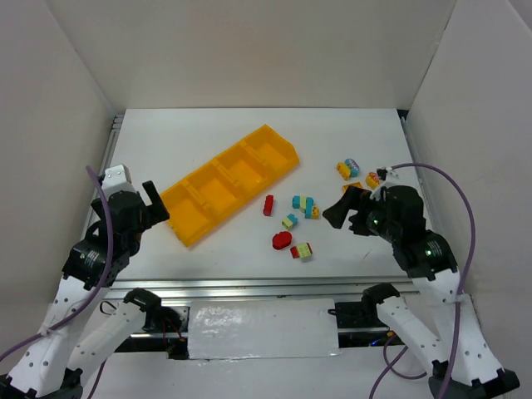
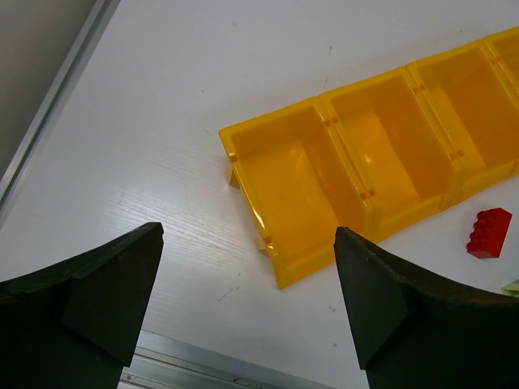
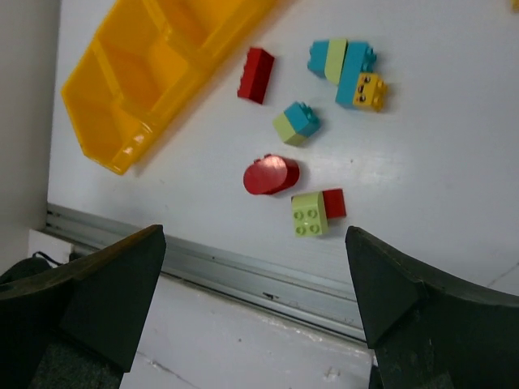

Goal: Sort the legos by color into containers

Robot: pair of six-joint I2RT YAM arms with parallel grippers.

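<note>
1. Top external view: the left gripper (image 1: pixel 155 204) hovers high over the table (image 1: pixel 208 133), jaws spread wide with nothing between them.
2. Left wrist view: the left gripper (image 2: pixel 247 235) has the orange-yellow tray (image 2: pixel 300 186) right in front of its fingertips. The end compartment is closest, and the other compartments run off ahead and to the right.
3. A red brick (image 2: pixel 489 232) lies ahead-right of that gripper, near the tray's long wall but not touching it.
4. Between the two grippers lie the loose legos: a red round piece (image 1: pixel 282 240), a yellow-green and red pair (image 1: pixel 302 250), a small teal and green piece (image 1: pixel 289 221) and a teal, green and orange cluster (image 1: pixel 305 205).
5. The right gripper (image 1: pixel 342 206) hangs with its jaws wide apart, holding nothing. In its wrist view the round piece (image 3: pixel 271 175) and the pair (image 3: pixel 316 212) sit just ahead of its fingers (image 3: pixel 122 275).
6. More bricks (image 1: pixel 347 169) lie just beyond the right gripper's far side.
</note>
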